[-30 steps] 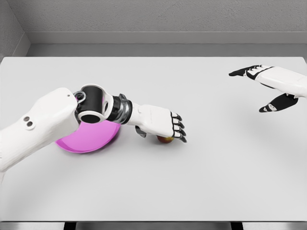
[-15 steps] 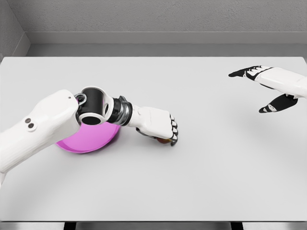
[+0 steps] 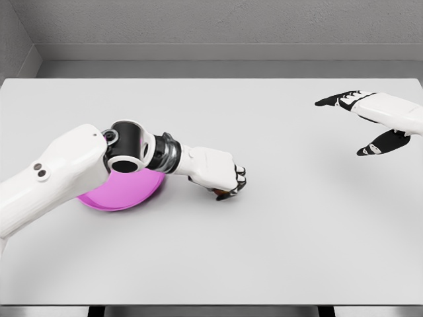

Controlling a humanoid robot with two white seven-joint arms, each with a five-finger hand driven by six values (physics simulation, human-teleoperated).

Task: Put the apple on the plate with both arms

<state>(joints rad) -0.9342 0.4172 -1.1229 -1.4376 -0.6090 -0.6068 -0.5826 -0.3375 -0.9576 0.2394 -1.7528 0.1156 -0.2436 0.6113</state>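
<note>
Head view: one apple (image 3: 225,193), mostly hidden, sits clenched in the left hand (image 3: 221,173) just right of the one pink plate (image 3: 122,191), left of table (image 3: 264,251) centre. Right hand (image 3: 370,115) hovers released near the right edge; wide bare surface between.

You'll find nothing to read here: no text, label, brand, number or sign shows on anything in the head view.

apple (image 3: 225,194) mostly hidden under left hand (image 3: 221,174); plate (image 3: 122,190) partly behind forearm.
</note>
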